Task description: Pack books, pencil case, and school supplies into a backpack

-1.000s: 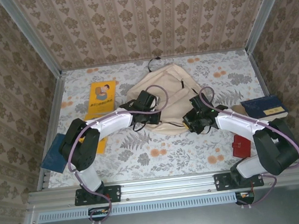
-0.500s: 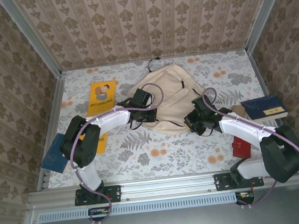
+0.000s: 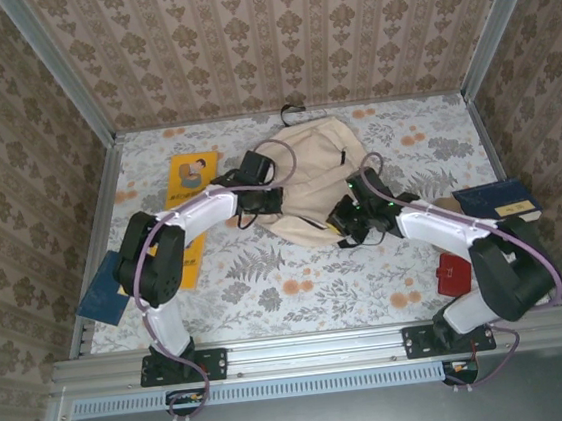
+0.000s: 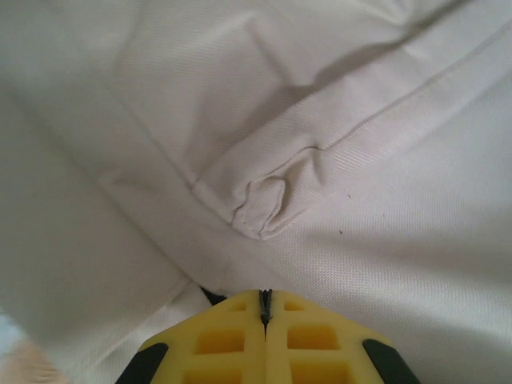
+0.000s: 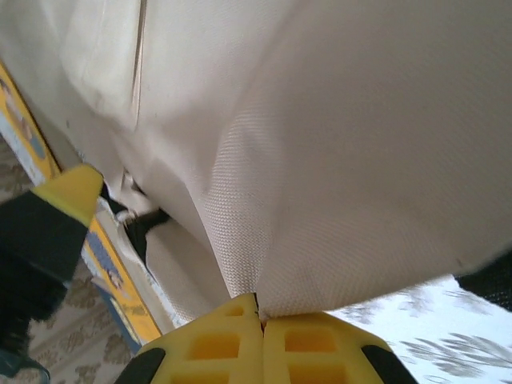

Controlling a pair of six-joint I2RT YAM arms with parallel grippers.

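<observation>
On floral table [image 3: 270, 292], rumpled beige woven-fabric backpack [image 3: 312, 172]

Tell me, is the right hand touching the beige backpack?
Touching. The right wrist view shows the right hand pinching a fold of the backpack.

I work in a robot test cell dressed up to look like a home, not a real room. The patterned wallpaper [image 3: 273, 40] sits on flat panels held between bare aluminium posts [image 3: 58, 68]. The floral tabletop [image 3: 268, 282] fills the whole boxed-in floor between them. My two arm bases [image 3: 182, 367] are bolted to a metal rail [image 3: 315, 346] along the near edge, with a slotted metal strip [image 3: 319, 382] just in front of it.
</observation>
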